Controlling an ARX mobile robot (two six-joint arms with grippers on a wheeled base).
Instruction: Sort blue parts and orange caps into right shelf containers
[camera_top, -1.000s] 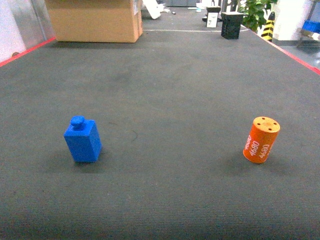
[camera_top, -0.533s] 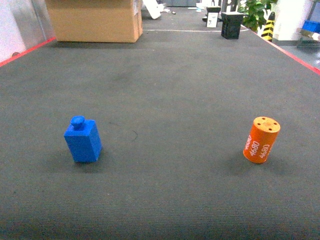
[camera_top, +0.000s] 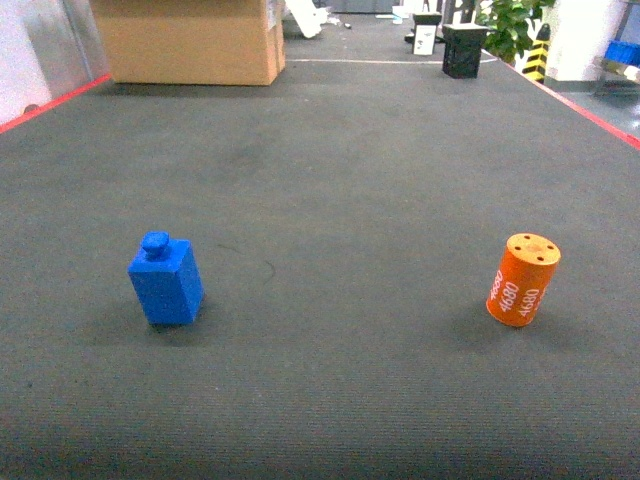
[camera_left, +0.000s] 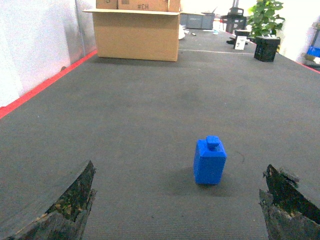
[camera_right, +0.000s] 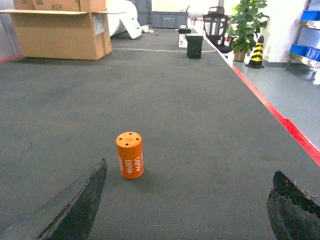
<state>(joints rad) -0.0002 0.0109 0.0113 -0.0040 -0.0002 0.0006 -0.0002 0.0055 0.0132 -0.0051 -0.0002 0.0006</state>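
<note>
Pictured on dark floor matting: blue part (camera_top: 166, 281) standing upright well left of orange cap (camera_top: 523, 279), also upright. Left gripper (camera_left: 177, 205) spread wide short of the part; right gripper (camera_right: 185, 210) spread wide short of the cap. Likely hazards: toppling either piece with an off-center approach, or sending the cap rolling.

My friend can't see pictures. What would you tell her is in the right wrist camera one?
An orange cap with white numbers stands upright on a dark grey floor, just ahead of the open right gripper, nearer its left finger. Far behind are a cardboard box, a potted plant and a striped cone.
</note>
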